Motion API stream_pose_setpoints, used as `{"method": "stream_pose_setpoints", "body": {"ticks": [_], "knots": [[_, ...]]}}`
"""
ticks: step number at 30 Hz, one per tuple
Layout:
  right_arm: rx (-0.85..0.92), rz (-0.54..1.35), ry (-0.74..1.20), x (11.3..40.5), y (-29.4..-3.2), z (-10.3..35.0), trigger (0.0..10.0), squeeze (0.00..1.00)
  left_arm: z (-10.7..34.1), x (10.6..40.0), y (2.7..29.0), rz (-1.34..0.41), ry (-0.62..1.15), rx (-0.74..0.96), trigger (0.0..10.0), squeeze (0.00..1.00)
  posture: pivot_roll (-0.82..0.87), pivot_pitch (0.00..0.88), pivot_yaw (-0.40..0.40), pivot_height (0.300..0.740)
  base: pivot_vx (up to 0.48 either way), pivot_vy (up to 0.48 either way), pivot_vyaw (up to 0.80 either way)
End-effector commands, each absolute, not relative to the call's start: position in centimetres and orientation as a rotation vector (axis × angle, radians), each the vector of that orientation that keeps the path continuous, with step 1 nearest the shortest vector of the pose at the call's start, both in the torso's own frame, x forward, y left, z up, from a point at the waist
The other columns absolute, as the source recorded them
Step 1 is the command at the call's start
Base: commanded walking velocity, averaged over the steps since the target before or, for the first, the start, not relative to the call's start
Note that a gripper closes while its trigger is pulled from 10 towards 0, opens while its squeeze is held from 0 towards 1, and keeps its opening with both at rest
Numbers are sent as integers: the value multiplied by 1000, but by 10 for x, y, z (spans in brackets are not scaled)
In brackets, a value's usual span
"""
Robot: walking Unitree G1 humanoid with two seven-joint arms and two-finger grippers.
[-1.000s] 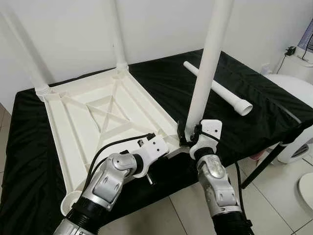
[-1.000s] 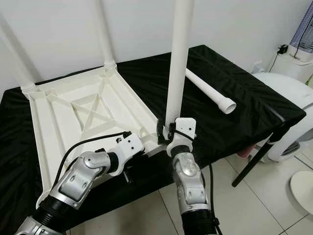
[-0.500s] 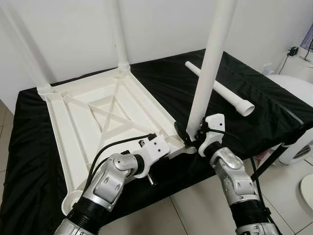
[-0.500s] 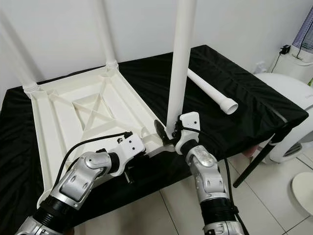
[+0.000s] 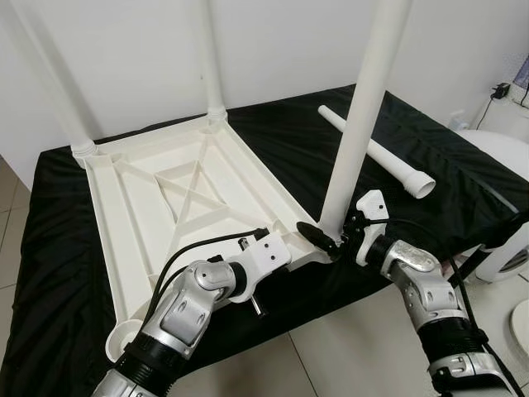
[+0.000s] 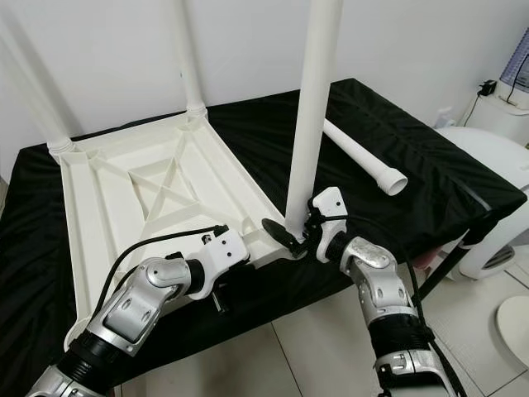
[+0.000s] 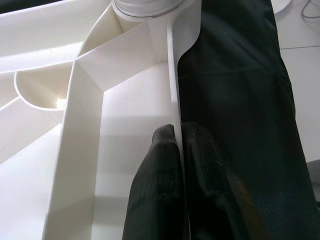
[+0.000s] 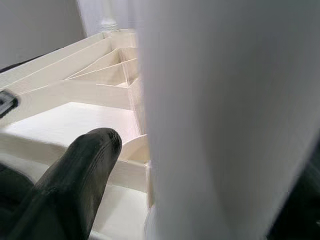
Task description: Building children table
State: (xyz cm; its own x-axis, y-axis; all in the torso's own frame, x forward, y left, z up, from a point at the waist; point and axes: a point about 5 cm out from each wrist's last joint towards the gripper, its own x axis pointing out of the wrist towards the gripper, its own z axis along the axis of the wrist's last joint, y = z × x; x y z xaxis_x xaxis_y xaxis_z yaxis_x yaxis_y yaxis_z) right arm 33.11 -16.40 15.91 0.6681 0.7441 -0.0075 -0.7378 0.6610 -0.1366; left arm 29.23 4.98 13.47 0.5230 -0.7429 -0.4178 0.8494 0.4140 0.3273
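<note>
**A:** Lying upside down on the black-draped worktop (image 5: 74, 273), the white children's table (image 5: 178, 207) has three legs standing in its corner sockets. A fourth leg (image 5: 376, 153) lies loose on the cloth.

**B:** And the hands?

**A:** The left hand (image 7: 177, 187) pinches the near rim of the table, fingers closed on it. The right hand (image 5: 335, 240) is at the foot of the nearest leg (image 5: 364, 116), fingers around its base.

**B:** The risk?

**A:** If that leg isn't seated fully, it may tip from its socket; a sideways pull could slide the table off the edge.
</note>
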Motion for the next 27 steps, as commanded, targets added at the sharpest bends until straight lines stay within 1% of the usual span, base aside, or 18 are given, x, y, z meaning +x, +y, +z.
{"method": "stream_pose_setpoints", "body": {"ticks": [1,9,10,11,12,13,14,15,27], "knots": [[-181,891,-46,333,-167,162,10000,0,126,293,55,-962,246,585,10000,0,-132,32,82,740,0,0,0],[-216,937,-34,336,-175,167,10000,0,126,293,55,-961,246,588,10000,0,-131,34,84,740,0,0,0],[-228,937,-33,338,-178,169,8118,0,126,293,55,-961,246,590,10000,0,-131,34,84,740,0,0,0],[-238,934,-34,339,-180,170,7020,0,126,293,55,-961,246,590,10000,0,-131,34,84,740,0,0,0],[-241,936,-34,340,-181,170,1176,0,126,293,55,-960,246,591,10000,0,-131,34,84,740,0,0,0],[-243,938,-34,341,-181,170,667,0,126,293,55,-959,246,591,10000,0,-130,36,83,740,0,0,0],[-243,938,-34,341,-181,170,667,0,126,293,55,-959,246,591,10000,0,-130,36,83,740,0,0,0],[-239,943,-34,341,-182,170,0,0,126,293,55,-958,246,591,10000,0,-130,36,83,740,0,0,0],[-227,921,-36,340,-184,166,0,0,127,297,56,-922,256,591,10000,0,-130,51,85,740,0,0,0]]}}
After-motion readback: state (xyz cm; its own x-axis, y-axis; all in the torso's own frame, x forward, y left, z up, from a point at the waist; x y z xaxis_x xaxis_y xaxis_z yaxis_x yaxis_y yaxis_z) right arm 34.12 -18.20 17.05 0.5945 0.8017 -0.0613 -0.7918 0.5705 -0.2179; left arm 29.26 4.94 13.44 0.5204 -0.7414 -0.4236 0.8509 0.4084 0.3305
